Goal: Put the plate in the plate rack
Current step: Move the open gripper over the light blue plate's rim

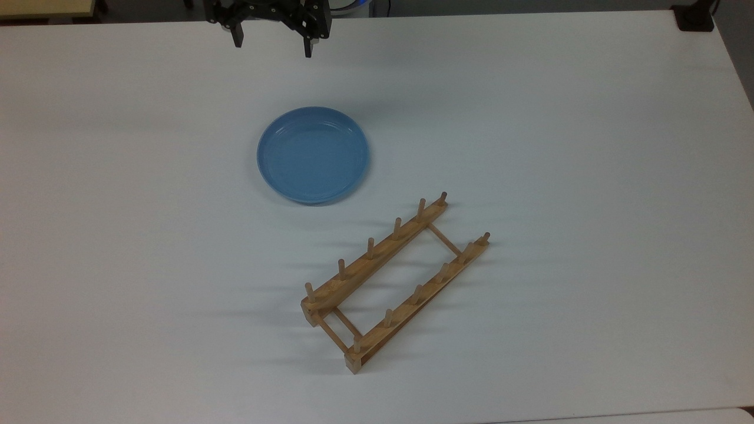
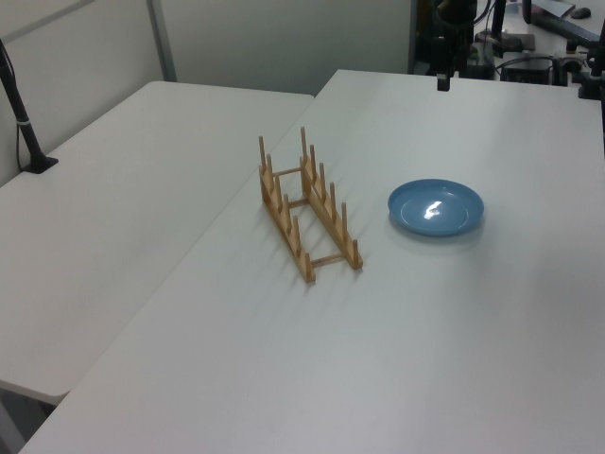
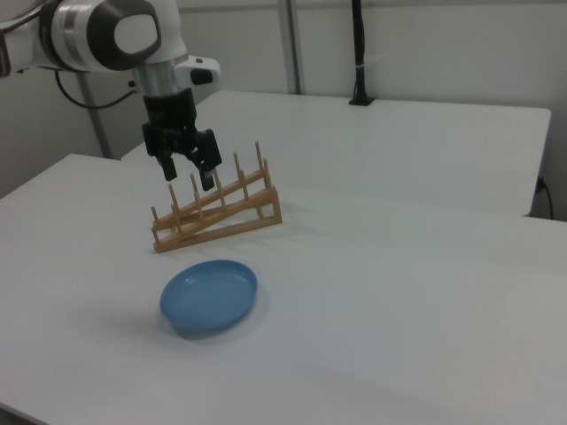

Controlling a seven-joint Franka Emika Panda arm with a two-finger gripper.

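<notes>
Top view: the plate [image 1: 313, 155] lies flat on the white table [image 1: 589, 147], just beside the plate rack [image 1: 396, 281] but apart from it. The gripper [image 1: 272, 48] hangs near the table's far edge, jaws spread and empty

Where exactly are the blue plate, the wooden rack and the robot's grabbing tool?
Round light-blue plastic plate [image 1: 313, 155], top view, its flat middle.
Light-brown wooden peg rack [image 1: 377, 259], top view, its far rail.
Black two-finger tool [image 3: 188, 168], right view, the open gap between its fingertips.
</notes>
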